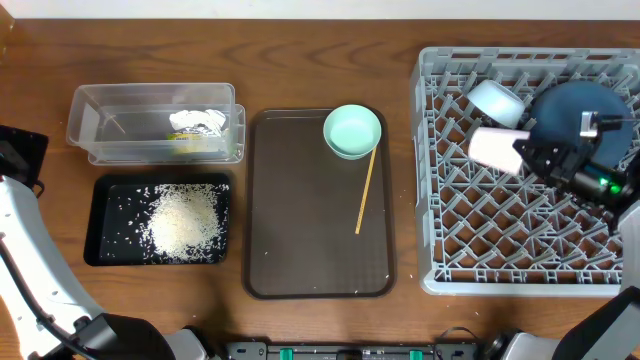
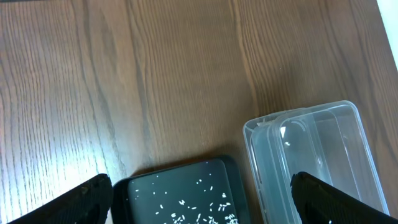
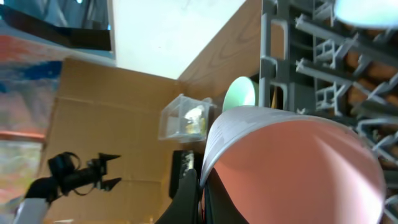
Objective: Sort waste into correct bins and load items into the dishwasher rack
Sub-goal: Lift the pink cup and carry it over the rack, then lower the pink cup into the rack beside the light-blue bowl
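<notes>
One grey rack (image 1: 430,180) fills three o'clock; brown tray (image 1: 300,230) centre; black tray (image 1: 100,240) of rice (image 1: 185,220) at eight, clear tub (image 1: 85,120) at ten. In the rack: dark-blue dish (image 1: 570,110) at one o'clock, light-blue bowl (image 1: 497,100) at eleven. Mint-green bowl (image 1: 352,131) on the brown tray's one o'clock corner, wooden stick (image 1: 366,190) at three. Right gripper (image 3: 202,199) clamps the pink cup (image 1: 492,147) over the rack; left gripper (image 2: 202,199) gapes wide. Wrapper (image 1: 197,125) in the tub.

Tub (image 1: 100,110) behind bin tray (image 1: 100,250), left — serving tray (image 1: 300,230) centre, bowl (image 1: 352,131), stick (image 1: 366,192) on it — rack (image 1: 500,230) right.
</notes>
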Robot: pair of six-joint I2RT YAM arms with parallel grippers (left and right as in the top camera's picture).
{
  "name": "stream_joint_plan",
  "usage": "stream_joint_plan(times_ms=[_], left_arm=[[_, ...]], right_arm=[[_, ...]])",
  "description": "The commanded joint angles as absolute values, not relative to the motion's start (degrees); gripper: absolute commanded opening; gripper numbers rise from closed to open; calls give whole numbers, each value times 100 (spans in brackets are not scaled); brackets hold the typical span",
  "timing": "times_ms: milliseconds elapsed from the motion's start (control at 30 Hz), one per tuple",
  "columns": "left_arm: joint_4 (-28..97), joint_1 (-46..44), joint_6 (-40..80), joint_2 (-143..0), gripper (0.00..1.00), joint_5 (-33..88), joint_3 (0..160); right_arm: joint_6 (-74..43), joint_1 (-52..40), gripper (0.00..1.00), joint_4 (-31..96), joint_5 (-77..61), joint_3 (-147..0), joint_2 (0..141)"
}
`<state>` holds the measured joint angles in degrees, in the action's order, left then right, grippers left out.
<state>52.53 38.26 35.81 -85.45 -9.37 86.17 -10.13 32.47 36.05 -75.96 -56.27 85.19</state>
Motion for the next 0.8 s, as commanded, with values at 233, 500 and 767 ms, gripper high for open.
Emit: stream_joint_plan(times_ms=[233,500,767], left_arm=[[5269,3850,3588,-8569,94,-956,8648],[5269,3850,3588,-8569,94,-956,8648],[5269,3850,3588,-8569,94,-956,8648]], right_arm=[[-1291,3433,1,2567,-7889,-5046,8984],[-1741,3433,1,1485,-8254,-5046,9546],[-1739,3323,1,1291,-8580,-5046,9904]])
